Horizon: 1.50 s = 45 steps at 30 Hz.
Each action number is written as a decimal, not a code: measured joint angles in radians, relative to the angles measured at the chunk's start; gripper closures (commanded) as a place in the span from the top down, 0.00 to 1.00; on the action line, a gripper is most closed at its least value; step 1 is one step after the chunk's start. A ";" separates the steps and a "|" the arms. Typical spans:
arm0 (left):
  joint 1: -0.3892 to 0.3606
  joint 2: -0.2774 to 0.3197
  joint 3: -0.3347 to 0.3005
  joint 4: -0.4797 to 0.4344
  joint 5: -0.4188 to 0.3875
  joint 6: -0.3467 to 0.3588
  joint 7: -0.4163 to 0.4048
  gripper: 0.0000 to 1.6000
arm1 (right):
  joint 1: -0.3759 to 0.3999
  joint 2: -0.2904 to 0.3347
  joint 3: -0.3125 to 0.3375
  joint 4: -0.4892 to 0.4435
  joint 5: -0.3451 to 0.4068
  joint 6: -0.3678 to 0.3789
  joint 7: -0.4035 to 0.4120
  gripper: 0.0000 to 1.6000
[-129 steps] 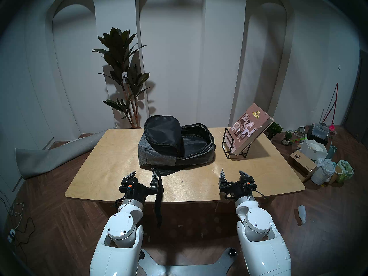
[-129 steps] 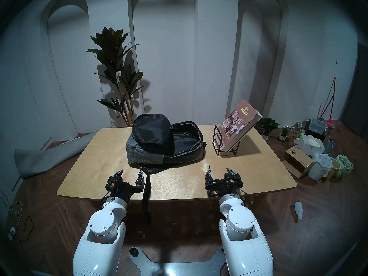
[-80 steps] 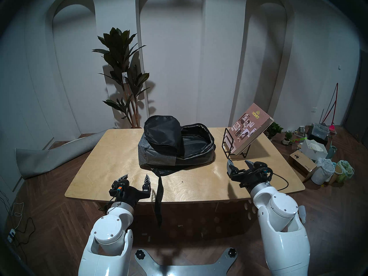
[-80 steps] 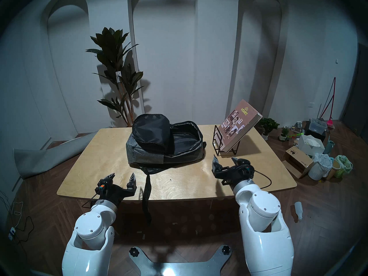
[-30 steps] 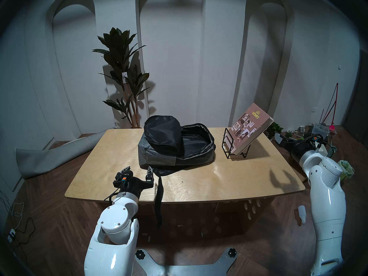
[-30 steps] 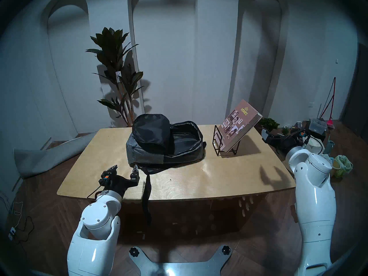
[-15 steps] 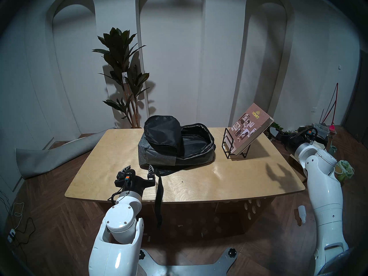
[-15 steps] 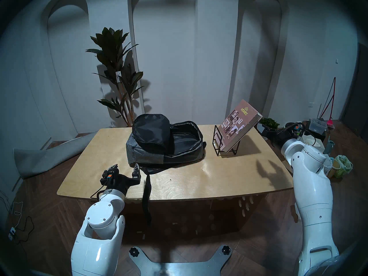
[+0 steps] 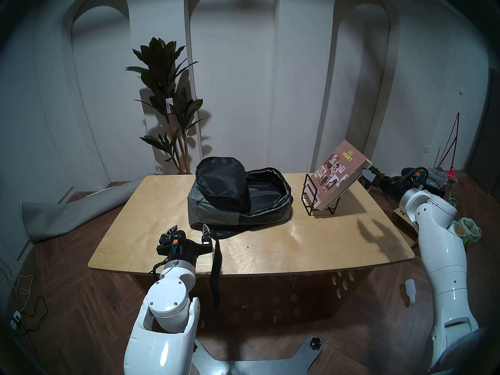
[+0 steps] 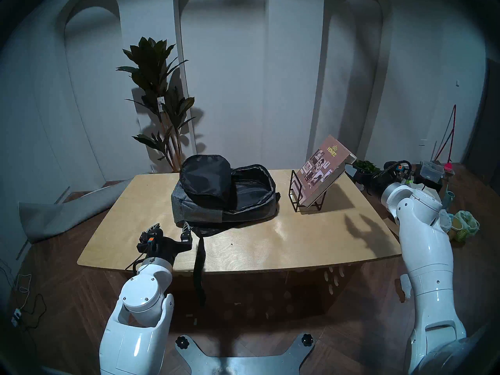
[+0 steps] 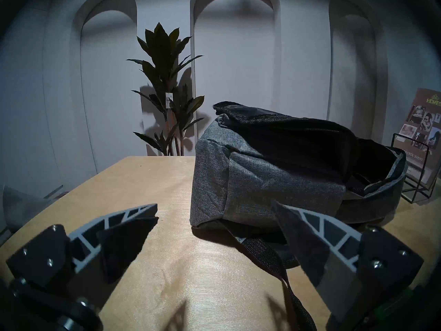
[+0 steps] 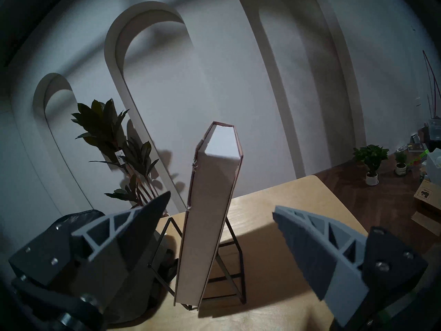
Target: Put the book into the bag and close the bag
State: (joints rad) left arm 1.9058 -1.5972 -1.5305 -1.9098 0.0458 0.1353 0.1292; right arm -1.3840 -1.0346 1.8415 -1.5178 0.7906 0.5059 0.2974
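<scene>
Lining up the spread right gripper (image 12: 220, 205) around the HOMES book's (image 12: 210, 218) page edge, seemingly untouched, before pinching squarely above the wire stand (image 12: 232, 273).

Dark grey bag (image 9: 216, 212) with black lining; brown book (image 9: 339, 171), gold title.
</scene>
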 measured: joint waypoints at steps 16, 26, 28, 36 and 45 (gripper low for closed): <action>0.014 0.002 0.009 -0.007 0.001 -0.007 -0.004 1.00 | 0.010 -0.025 0.009 0.003 0.019 -0.013 -0.001 1.00; 0.014 0.004 0.010 -0.008 -0.003 -0.009 0.004 1.00 | 0.088 -0.056 -0.068 0.040 0.000 -0.023 -0.062 1.00; 0.014 0.004 0.010 -0.008 -0.004 -0.009 0.008 1.00 | 0.101 -0.059 -0.077 0.044 -0.008 -0.024 -0.074 1.00; 0.013 0.004 0.008 -0.007 -0.009 -0.009 0.026 1.00 | 0.146 -0.054 -0.095 0.048 -0.034 -0.020 -0.113 1.00; 0.010 0.007 0.008 -0.005 -0.014 -0.008 0.035 1.00 | 0.166 -0.035 -0.096 0.040 -0.065 0.011 -0.151 1.00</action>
State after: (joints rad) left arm 1.9154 -1.5906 -1.5225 -1.9151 0.0315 0.1277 0.1645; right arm -1.2175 -1.0693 1.7459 -1.4775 0.7258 0.5171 0.1463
